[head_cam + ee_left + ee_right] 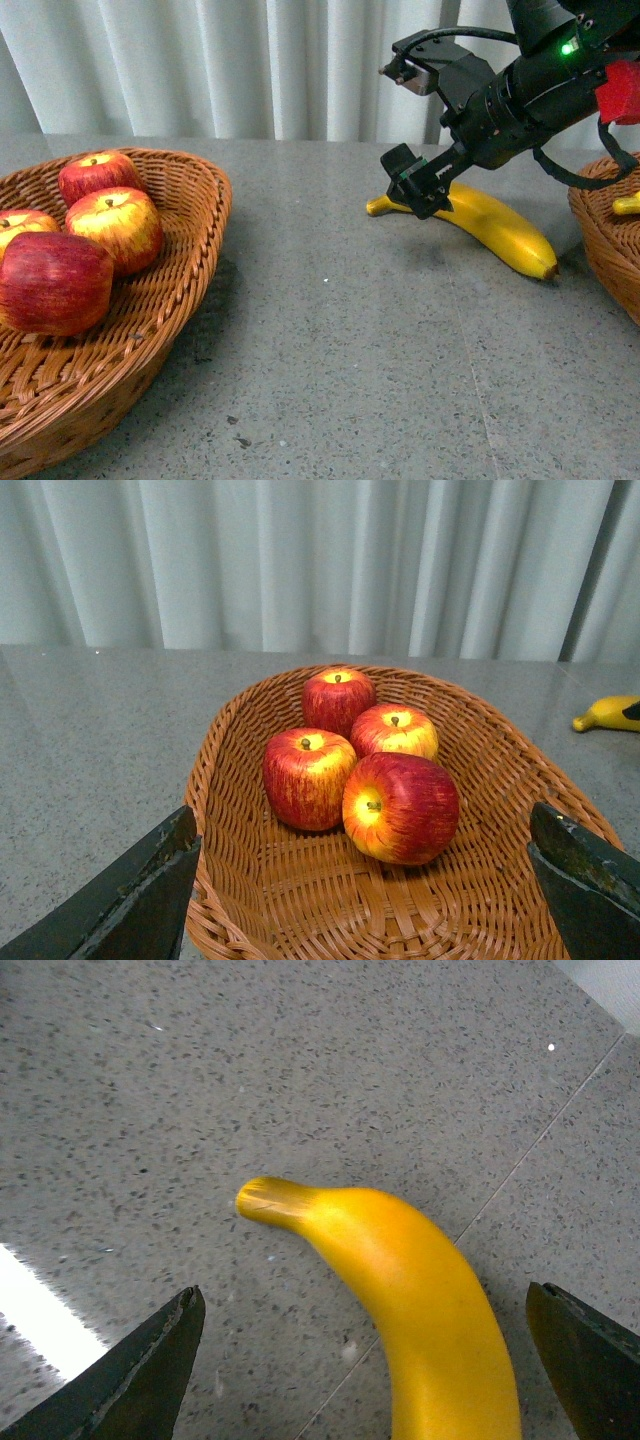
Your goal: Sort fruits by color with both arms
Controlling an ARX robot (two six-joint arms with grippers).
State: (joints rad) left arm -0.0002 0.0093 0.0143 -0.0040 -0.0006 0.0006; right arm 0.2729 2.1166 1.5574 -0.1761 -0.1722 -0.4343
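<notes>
Frontally, the right gripper (408, 128) is seen spread wide, empty, just above one banana (500, 228) at its stem end on the table (330, 350). A second banana (626, 204) is glimpsed in the right basket (600, 245). Left wrist: four apples (400, 805) are counted in the left basket (215, 780), and the left gripper (362, 825) is spread, empty. Right wrist: the banana (420, 1300) is framed between the fingers (130, 1380).

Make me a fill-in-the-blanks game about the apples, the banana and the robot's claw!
1. The left basket holds ___ apples.
2. The banana is not in a basket; it lies on the ___.
3. The right gripper over the banana is ___, not shut.

Missing words: four; table; open.
</notes>
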